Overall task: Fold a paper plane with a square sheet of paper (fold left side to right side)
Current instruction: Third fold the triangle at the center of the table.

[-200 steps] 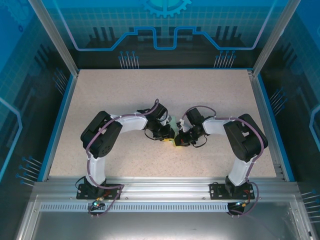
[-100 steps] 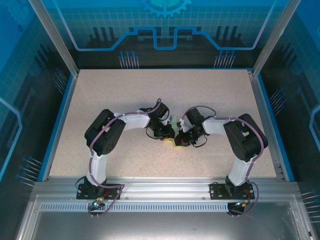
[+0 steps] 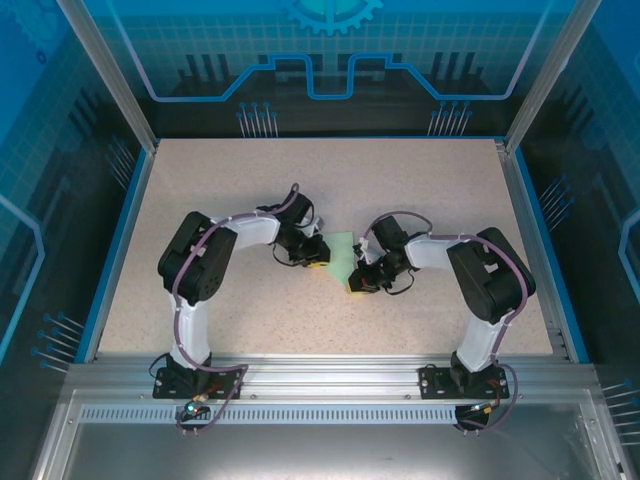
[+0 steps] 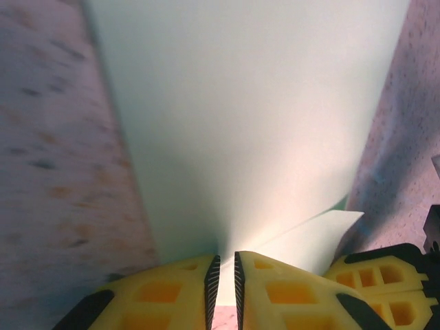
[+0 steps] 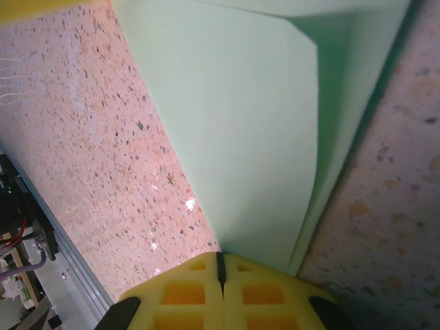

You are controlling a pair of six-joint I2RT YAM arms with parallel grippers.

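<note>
Square sheet of paper [image 3: 342, 251], pale mint-green and partly folded, near the middle of the speckled bench [image 3: 420, 185] between the two arms. Left gripper [image 4: 223, 265]: jaws drawn to a narrow slit, pinching one edge of the sheet. Right gripper [image 5: 220, 258]: jaws pressed together on the opposite edge, beside a folded flap

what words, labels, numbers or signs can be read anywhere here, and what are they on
None can be read.
The sheet of paper is plain.
The left tool and right tool show no markings on their yellow plastic.
The back panel has a gear outline and lines, no letters.
</note>
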